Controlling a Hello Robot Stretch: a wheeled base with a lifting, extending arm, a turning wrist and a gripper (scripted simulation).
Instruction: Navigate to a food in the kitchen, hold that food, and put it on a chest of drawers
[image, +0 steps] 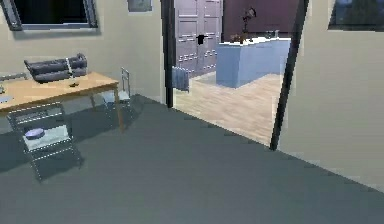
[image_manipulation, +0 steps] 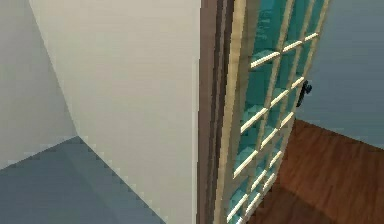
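Note:
Through an open doorway (image: 235, 70) in the forward view I see a room with a light wooden floor and a pale blue counter (image: 250, 60). Small objects stand on the counter's top, too small to name. No food can be made out from here.
A wooden desk (image: 55, 92) with a dark bag (image: 55, 68) stands at the forward view's left, with a metal chair (image: 45, 135) in front and another chair (image: 122, 92) beside it. Grey floor lies ahead. A glass-paned door (image_manipulation: 270, 110) and cream wall (image_manipulation: 130, 90) are close in the arm side view.

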